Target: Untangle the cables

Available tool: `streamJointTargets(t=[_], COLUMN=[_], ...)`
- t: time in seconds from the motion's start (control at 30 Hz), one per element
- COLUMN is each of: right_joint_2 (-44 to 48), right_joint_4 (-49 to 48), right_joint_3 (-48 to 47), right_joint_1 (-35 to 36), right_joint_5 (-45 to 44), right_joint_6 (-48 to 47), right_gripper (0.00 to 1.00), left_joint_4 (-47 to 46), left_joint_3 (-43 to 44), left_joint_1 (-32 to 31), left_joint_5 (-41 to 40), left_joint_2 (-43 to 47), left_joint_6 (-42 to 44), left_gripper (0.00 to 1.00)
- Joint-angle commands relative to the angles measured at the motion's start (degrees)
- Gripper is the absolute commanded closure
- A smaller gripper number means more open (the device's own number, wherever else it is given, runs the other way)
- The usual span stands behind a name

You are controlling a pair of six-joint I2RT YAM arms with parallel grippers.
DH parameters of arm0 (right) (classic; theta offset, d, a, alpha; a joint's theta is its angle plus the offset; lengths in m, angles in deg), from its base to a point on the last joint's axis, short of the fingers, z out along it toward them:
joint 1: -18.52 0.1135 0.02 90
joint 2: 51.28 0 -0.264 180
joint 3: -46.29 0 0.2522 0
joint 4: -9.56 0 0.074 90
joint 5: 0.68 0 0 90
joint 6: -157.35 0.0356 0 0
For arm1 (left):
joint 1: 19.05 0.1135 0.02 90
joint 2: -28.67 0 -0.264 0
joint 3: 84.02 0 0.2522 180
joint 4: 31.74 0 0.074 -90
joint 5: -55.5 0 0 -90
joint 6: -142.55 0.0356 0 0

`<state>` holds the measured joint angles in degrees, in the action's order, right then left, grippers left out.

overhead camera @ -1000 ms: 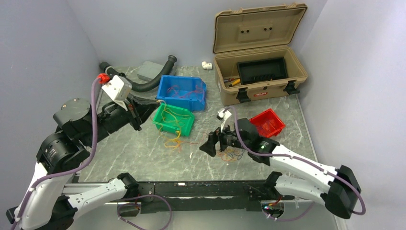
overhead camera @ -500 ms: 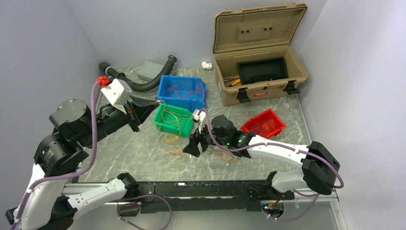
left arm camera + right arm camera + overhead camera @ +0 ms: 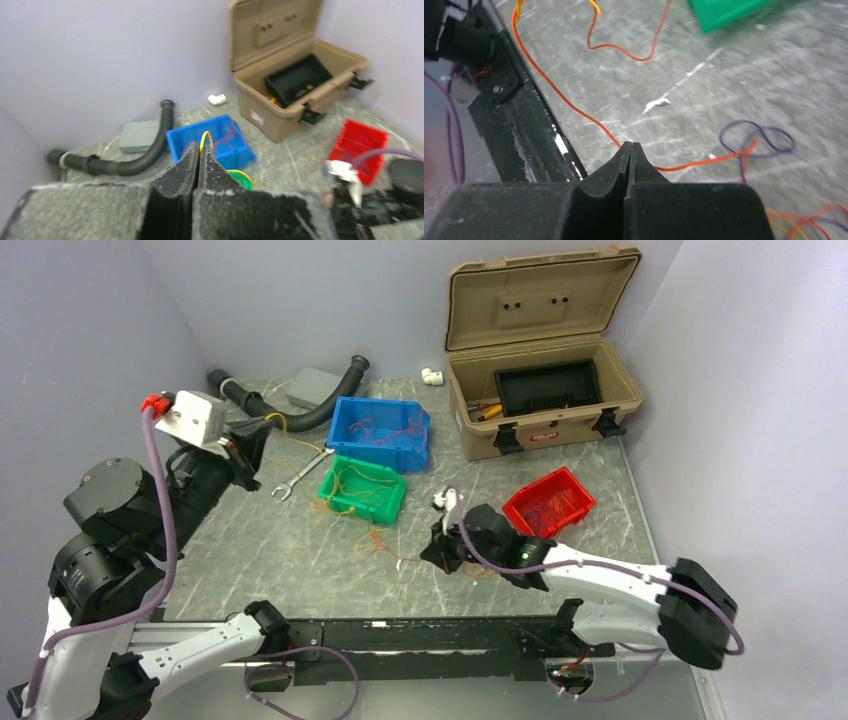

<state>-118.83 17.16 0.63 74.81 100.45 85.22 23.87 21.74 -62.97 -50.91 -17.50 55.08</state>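
Top: cables (image 3: 368, 532) are mostly a loose tangle on the counter (image 3: 300, 560), just in front of the green bin (image 3: 362, 490), with more inside it. Left tool (image 3: 243, 448) is up high, back-left, probably to draw one strand clear. Right tool (image 3: 432, 552) is low by the tangle's near edge, likely anchoring. The case (image 3: 540, 380) at the back is open; its red front badge is too small to read.

Left wrist: tool pressed together, pinching a yellow cable (image 3: 204, 137) that arcs down toward the green bin. Case label is blurred.

Right wrist: tool pressed together on an orange cable (image 3: 574, 107) a little above the counter, the strand trailing off both sides. A purple loop (image 3: 754, 137) lies near. No writing.
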Motion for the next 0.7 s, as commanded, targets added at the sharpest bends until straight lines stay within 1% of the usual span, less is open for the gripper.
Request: streamJointTargets(t=[0.0,0.1,0.13,0.2,0.23,0.3,0.33,0.37,0.4,0.43,0.47,0.5,0.53,0.57,0.6,0.67], right_joint_2=[11.06,15.89,17.04,18.77,19.69,21.95,23.16,24.44,25.7,26.68,27.06,26.65,24.66,22.54,20.02,14.16], right_joint_4=[0.11,4.28,5.61,8.45,10.2,14.8,16.74,16.22,12.84,8.76,3.93,0.11,-2.87,-3.5,-2.72,-0.11], right_joint_3=[4.64,6.0,6.06,5.87,5.54,5.09,4.98,5.22,5.9,6.82,7.59,8.01,7.78,6.79,4.99,0.39], right_joint_1=[-0.73,-1.74,-2.06,-2.14,-2.14,-2.1,-2.22,-2.37,-2.37,-2.4,-2.44,-2.46,-2.37,-2.27,-2.32,-2.25], right_joint_5=[-13.47,-22.87,-24.62,-28.31,-31.81,-41.59,-46.02,-46.99,-42.64,-36.59,-30.48,-24.17,-19.76,-16.8,-16.01,-15.11], right_joint_6=[5.39,8.86,9.32,10.44,11.72,16.83,19.42,19.16,16.31,11.2,8.06,5.8,3.78,2.72,2.16,0.36], right_gripper=[1.0,1.0,1.0,1.0,1.0,1.0,1.0,1.0,0.96,0.79,0.58,0.39,0.25,0.17,0.1,0.05], left_joint_4=[-6.26,-7.68,-7.8,-8.97,-9.48,-9.5,-9.74,-10.34,-11.29,-12.41,-13.53,-14.44,-14.68,-14.15,-12.91,-11.32], left_joint_3=[-2.22,-4.1,-4.57,-5.74,-6.26,-6.75,-7.14,-7.82,-8.86,-10.18,-11.39,-12.46,-12.65,-12.42,-11.42,-9.79], left_joint_1=[-0.03,-0.05,-0.05,-0.03,-0.07,-0.02,-0.07,-0.03,-0.06,-0.05,-0.06,-0.08,-0.04,-0.07,-0.1,-0.1], left_joint_5=[-15.22,-23.56,-25.13,-25.48,-27.22,-34.34,-36.69,-36.51,-33.75,-29.9,-25.54,-20.83,-16.83,-13.7,-11.12,-6.49], left_joint_2=[3.07,4.39,4.73,5.77,6.24,6.93,7.53,8.46,9.66,11.0,12.22,12.88,13.04,12.7,11.96,10.42], left_joint_6=[1.76,0.78,0.56,0.77,0.55,-1.14,-1.45,-1.05,-0.7,-0.6,-0.67,-0.61,-0.59,-0.59,-0.8,-0.9], left_gripper=[1.0,1.0,1.0,1.0,1.0,1.0,1.0,1.0,1.0,1.0,1.0,1.0,1.0,1.0,1.0,1.0])
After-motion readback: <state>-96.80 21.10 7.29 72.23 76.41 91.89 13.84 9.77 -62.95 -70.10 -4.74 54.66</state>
